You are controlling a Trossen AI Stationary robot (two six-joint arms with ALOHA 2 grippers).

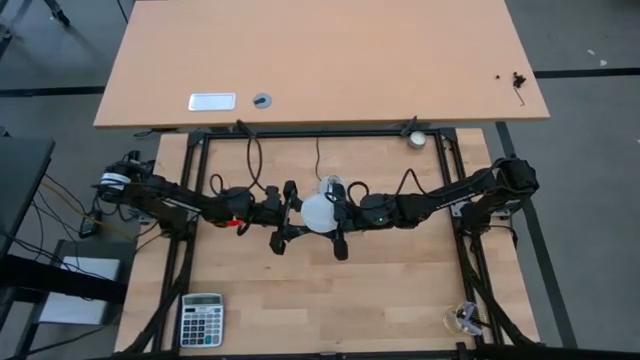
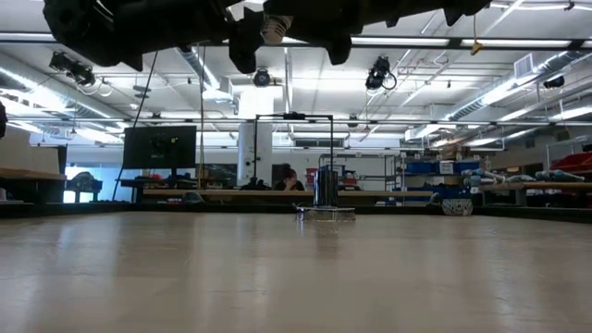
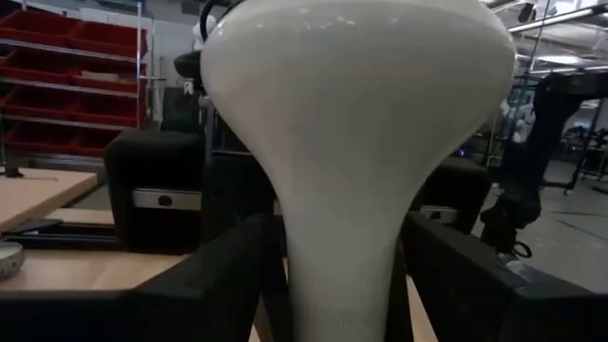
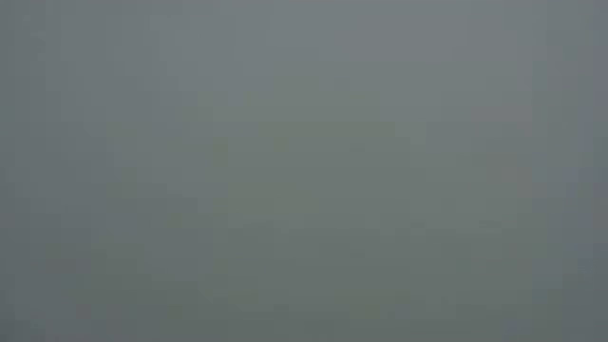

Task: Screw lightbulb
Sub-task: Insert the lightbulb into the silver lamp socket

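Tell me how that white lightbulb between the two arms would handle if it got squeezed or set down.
The lightbulb looks smooth and glossy, so probably slippery in the jaws. Its wide dome tapering to a narrow neck suggests it would roll or tip if laid down. It is likely light and fragile.

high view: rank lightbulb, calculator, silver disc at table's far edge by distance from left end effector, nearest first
1. lightbulb, right at the left end effector, mid-table.
2. calculator, near-left corner.
3. silver disc, far edge, right of centre. Close to the calculator's distance; order is tentative.

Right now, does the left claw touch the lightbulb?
Cannot tell. In the left wrist view the lightbulb stands between the left claw's fingers, with dark gaps at its neck, but the high view hides any contact around the left claw.
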